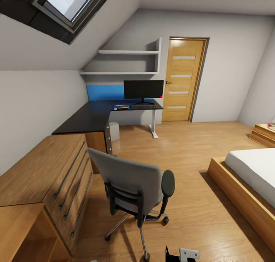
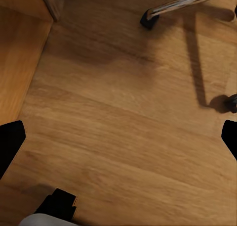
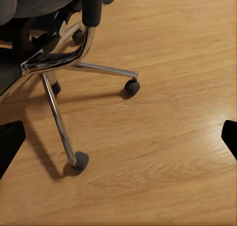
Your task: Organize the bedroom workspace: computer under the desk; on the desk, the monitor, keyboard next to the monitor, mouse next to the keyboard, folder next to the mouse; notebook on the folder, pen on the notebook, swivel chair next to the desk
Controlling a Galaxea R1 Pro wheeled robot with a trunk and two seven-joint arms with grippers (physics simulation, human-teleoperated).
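Note:
The swivel chair (image 1: pixel 131 181) stands on the wood floor close in front of me, its grey back towards me hiding the seat. Its chrome star base (image 3: pixel 59 63) and casters lie under my right gripper (image 3: pixel 118 137), which is open and empty. One caster (image 2: pixel 148 19) sits beyond my open left gripper (image 2: pixel 118 139). Far off, the black L-shaped desk (image 1: pixel 88 118) carries the monitor (image 1: pixel 143 89) with the keyboard (image 1: pixel 144 106) in front of it. Left of the keyboard lies a small blue folder (image 1: pixel 121 107), with something dark on it too small to name. The grey computer (image 1: pixel 114 131) stands under the desk.
A wooden drawer chest (image 1: pixel 57 178) runs along the left wall beside the chair. A low bed (image 1: pixel 248 178) takes the right side. A wooden door (image 1: pixel 182 80) is behind the desk, with shelves (image 1: pixel 128 61) above. Open floor (image 1: pixel 179 151) lies between chair and desk.

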